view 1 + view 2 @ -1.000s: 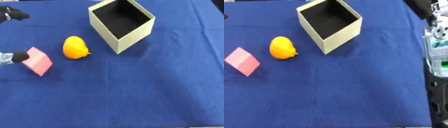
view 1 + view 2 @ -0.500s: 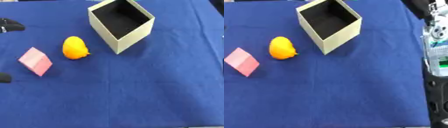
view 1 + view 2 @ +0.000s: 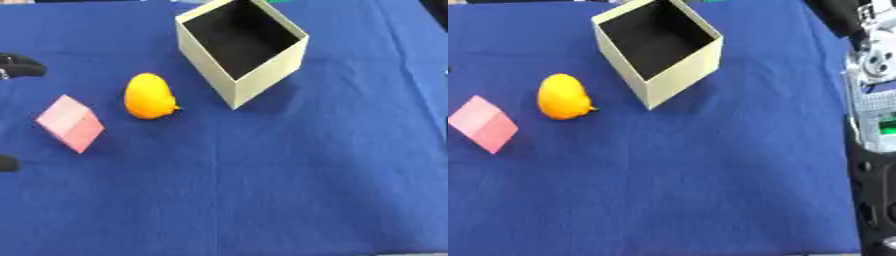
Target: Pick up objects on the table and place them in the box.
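Nothing is held yet. Left hand [image 3: 19, 66], finger state unclear, must next grasp the pink block [image 3: 70, 123] for the box [image 3: 242, 47].

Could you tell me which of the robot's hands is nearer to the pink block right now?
Left. The left hand shows at the picture's left edge, beside the pink block without touching it. The right hand appears at the right edge.

A deep blue cloth [image 3: 289, 190] covers the worktop from edge to edge, smooth apart from faint straight creases. The light is even and soft, with short shadows. Past the cloth's right edge shows the robot's grey and black right arm.
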Available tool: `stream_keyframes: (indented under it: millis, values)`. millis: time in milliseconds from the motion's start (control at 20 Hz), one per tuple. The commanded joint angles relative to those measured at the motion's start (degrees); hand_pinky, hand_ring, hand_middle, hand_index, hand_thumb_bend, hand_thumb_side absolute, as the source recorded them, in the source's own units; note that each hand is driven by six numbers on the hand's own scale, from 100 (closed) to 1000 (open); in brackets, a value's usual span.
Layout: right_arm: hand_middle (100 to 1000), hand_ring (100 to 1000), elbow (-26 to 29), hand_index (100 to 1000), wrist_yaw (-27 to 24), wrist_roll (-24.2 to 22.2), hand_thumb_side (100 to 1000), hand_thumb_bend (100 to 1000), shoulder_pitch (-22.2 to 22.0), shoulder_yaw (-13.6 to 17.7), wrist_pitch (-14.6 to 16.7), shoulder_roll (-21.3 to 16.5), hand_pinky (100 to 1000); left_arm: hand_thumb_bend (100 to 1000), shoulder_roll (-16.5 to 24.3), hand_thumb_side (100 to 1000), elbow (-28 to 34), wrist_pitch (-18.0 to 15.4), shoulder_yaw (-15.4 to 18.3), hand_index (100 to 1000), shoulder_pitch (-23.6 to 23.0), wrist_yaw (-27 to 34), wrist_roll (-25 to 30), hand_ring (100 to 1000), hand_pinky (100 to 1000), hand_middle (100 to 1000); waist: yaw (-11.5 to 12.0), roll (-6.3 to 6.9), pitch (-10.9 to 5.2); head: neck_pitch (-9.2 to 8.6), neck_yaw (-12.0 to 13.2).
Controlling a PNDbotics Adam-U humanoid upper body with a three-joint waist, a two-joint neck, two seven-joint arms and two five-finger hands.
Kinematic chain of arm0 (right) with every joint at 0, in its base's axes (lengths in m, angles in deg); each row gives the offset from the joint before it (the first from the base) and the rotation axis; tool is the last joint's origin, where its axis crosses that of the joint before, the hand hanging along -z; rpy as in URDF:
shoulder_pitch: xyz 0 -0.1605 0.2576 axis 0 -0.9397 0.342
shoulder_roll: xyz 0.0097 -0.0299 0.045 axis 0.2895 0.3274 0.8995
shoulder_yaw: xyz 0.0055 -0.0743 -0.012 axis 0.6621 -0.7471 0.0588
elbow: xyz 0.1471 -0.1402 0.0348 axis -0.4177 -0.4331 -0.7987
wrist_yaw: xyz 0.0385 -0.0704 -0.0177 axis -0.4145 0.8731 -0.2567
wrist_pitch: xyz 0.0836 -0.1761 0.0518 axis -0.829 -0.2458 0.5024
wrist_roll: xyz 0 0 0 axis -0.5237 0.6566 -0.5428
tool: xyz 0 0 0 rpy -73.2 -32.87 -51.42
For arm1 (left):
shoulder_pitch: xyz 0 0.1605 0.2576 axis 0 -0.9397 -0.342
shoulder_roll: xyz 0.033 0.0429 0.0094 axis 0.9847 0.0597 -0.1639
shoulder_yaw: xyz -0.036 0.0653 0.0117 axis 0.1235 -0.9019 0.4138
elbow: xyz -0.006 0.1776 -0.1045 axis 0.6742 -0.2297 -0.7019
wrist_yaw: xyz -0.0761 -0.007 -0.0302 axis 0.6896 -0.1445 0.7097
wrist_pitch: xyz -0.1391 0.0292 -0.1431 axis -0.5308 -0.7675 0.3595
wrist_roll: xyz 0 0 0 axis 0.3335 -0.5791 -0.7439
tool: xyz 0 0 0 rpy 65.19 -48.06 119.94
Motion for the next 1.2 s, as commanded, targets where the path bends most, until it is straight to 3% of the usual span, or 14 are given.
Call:
stream_keyframes:
  millis: [50,650,1200]
  values:
    - [650,978,0.4,896,0.1,-0.2,672,100,0.9,-0.1,0.2,-1.0,894,673,2.7,668,-0.9,-5.6,-0.2,1000,1.6,0.2,5.3,888,881,887,-0.1,0.13,-1.05,-0.6,0.3]
    - [649,979,0.4,897,-0.3,-0.4,673,100,0.8,-0.3,0.3,-0.9,895,590,3.1,561,-5.2,-8.5,-4.1,995,6.1,-3.2,6.7,878,866,876,-1.0,0.6,-0.95,-0.59,1.2]
    - [648,980,0.5,897,-0.5,-0.6,672,100,0.9,-0.5,0.3,-0.7,895,569,2.3,580,-11.1,-11.1,-8.0,978,9.6,-5.4,8.6,871,860,872,-1.8,0.99,-0.9,-0.6,2.3]
